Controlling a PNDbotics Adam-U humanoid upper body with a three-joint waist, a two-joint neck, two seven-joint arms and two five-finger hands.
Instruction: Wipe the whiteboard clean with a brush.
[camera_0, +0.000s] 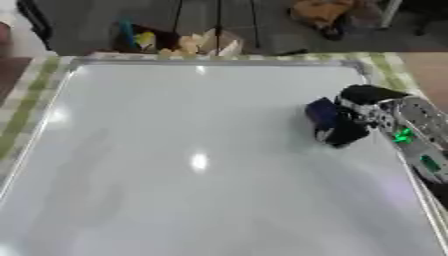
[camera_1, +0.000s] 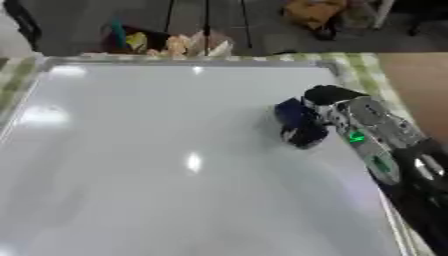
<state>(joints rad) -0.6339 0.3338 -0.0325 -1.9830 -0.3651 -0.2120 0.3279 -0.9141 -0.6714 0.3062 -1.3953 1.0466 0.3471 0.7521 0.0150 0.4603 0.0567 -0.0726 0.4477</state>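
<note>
A large whiteboard (camera_0: 175, 150) lies flat and fills most of both eye views, its surface white with light glare and faint grey smears at the lower left. My right hand (camera_0: 348, 127) reaches in from the right edge and is shut on a dark blue brush (camera_0: 322, 114). The brush rests against the board near its right side, a little above the middle. My right forearm (camera_1: 376, 137), silver with green lights, slopes down toward the lower right corner. My left hand shows in neither view.
A green checked cloth (camera_0: 389, 67) lies under the board and shows along its top and sides. Beyond the far edge stands a box (camera_0: 179, 42) of mixed coloured things on the floor. The board's metal frame (camera_0: 210, 62) runs along the top.
</note>
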